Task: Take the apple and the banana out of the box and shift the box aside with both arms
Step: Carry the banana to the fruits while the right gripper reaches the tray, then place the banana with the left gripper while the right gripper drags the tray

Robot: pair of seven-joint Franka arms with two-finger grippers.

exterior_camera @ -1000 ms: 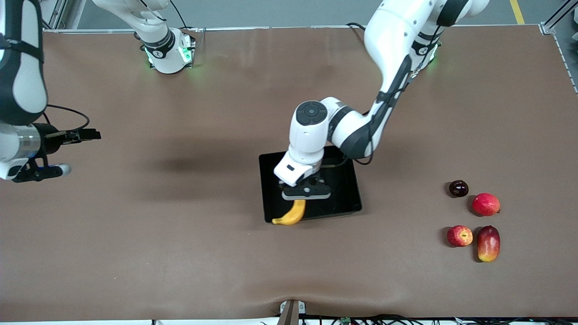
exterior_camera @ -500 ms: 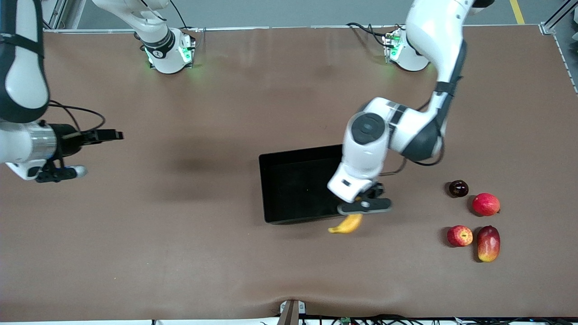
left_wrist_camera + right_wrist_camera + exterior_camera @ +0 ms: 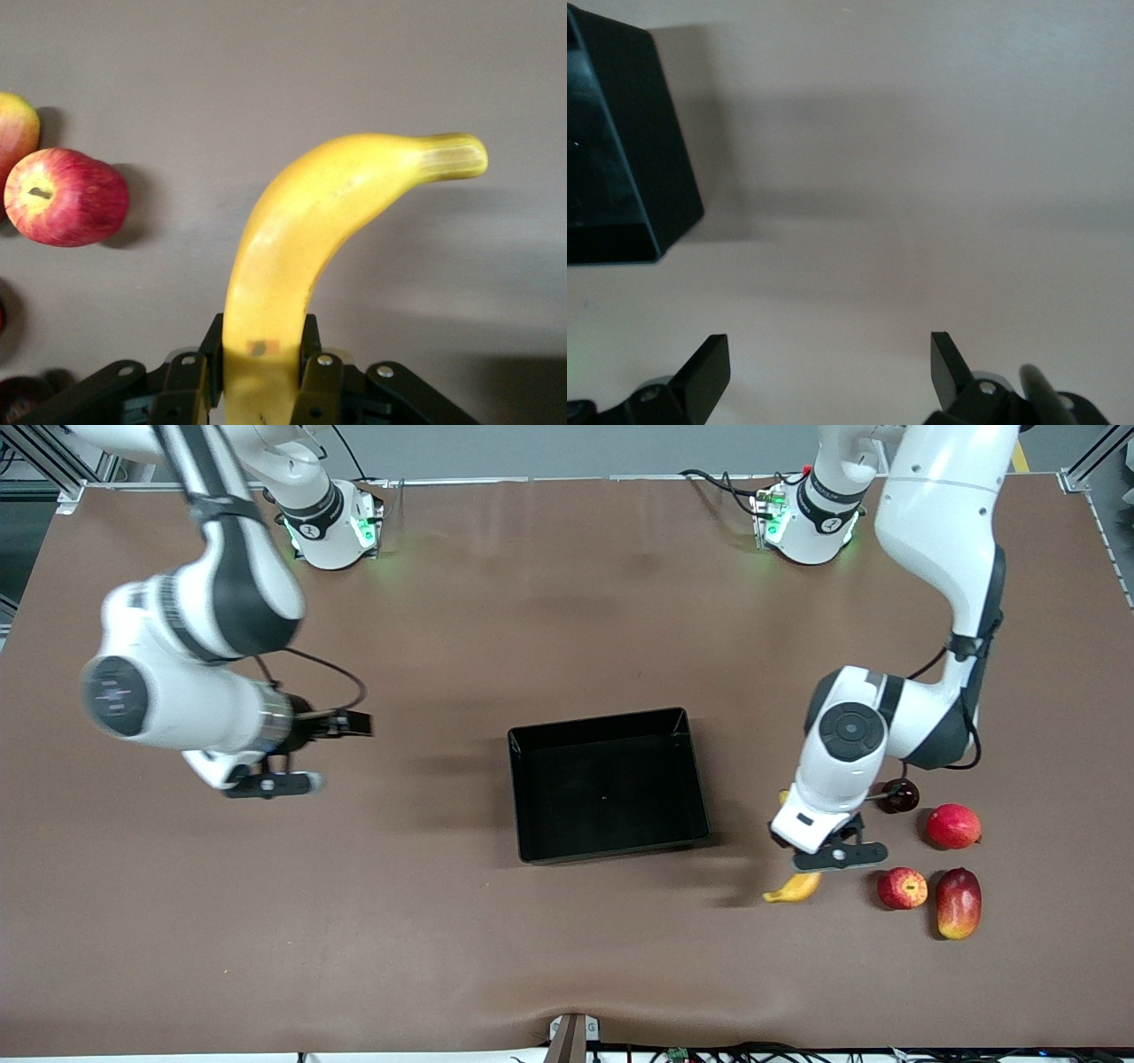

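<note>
The black tray (image 3: 609, 788) lies empty at the table's middle. My left gripper (image 3: 837, 856) is shut on the yellow banana (image 3: 795, 887) and holds it just above the table, between the tray and the red apple (image 3: 902, 887). In the left wrist view the fingers (image 3: 319, 376) clamp the banana (image 3: 319, 230) around its middle, and the apple (image 3: 66, 197) lies beside it. My right gripper (image 3: 270, 784) is open and empty over bare table toward the right arm's end. In the right wrist view the gripper (image 3: 830, 367) is wide open, with the tray's corner (image 3: 656, 177) ahead.
A red-yellow mango (image 3: 958, 903) lies beside the apple. A round red fruit (image 3: 953, 825) and a dark purple fruit (image 3: 899, 795) lie farther from the front camera, close to the left arm's wrist. The brown table mat stretches all round.
My left gripper has carried the banana from over the tray toward the left arm's end, to beside the apple. My right arm has swung in toward the tray.
</note>
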